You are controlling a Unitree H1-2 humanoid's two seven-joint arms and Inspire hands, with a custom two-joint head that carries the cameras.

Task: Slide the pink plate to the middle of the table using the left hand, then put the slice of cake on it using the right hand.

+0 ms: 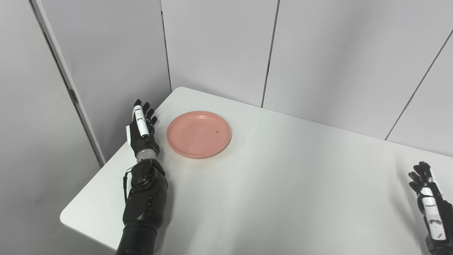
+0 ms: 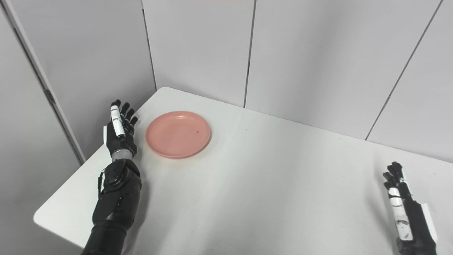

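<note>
Wide bare worktop [image 1: 283, 184] I see right of pink plate [image 1: 199, 134], my left hand [image 1: 141, 129] just beside its left rim, wall panels [image 1: 219, 49] close behind.

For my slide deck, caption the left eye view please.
Open left hand beside the round pink plastic plate on the white table; open right hand waits opposite.

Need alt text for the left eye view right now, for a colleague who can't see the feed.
An empty pink plate sits near the far left corner of a white table, with the left robot hand open just beside its left rim. The right robot hand waits open at the table's right edge; no cake is in view.
</note>
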